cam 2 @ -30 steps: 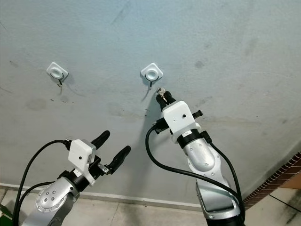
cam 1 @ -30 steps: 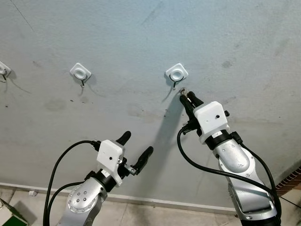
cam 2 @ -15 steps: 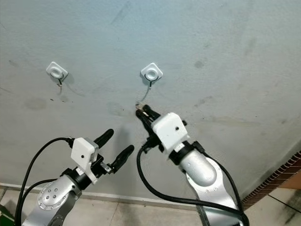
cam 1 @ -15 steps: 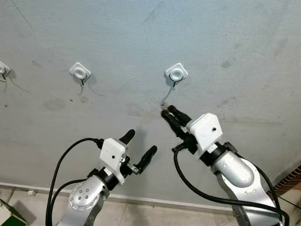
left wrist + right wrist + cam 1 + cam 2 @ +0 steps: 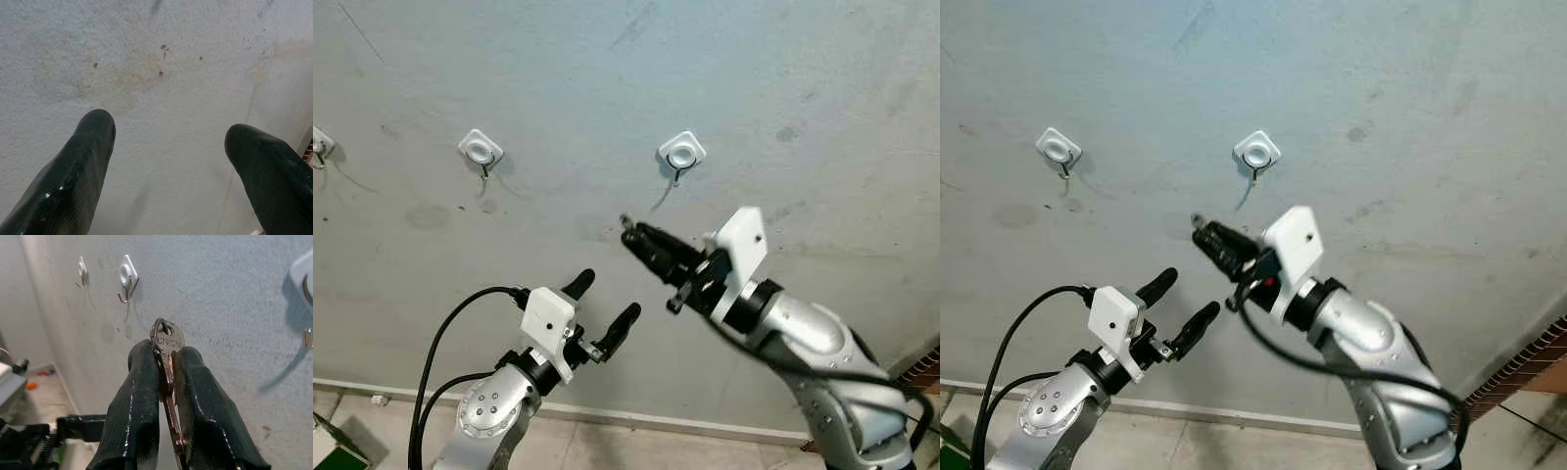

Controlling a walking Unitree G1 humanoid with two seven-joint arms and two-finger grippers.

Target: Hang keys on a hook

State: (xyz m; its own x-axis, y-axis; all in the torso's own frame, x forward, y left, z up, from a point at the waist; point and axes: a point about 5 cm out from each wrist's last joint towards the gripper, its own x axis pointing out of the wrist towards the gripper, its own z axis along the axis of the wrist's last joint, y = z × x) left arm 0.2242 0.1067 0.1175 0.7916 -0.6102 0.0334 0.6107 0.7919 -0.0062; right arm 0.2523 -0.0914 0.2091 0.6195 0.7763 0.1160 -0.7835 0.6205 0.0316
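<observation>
**Key held short of the hook**

Our right gripper [image 5: 168, 382] pinches a brass key [image 5: 169, 357] on a thin wire ring, below and left of the white square wall hook [image 5: 681, 154]. The left gripper [image 5: 602, 311] hangs spread, empty. Risk — the small ring may miss the prong and the key drop.

text: "union" | on: head of key [image 5: 169, 340] | held in right tool [image 5: 166, 364]
</observation>
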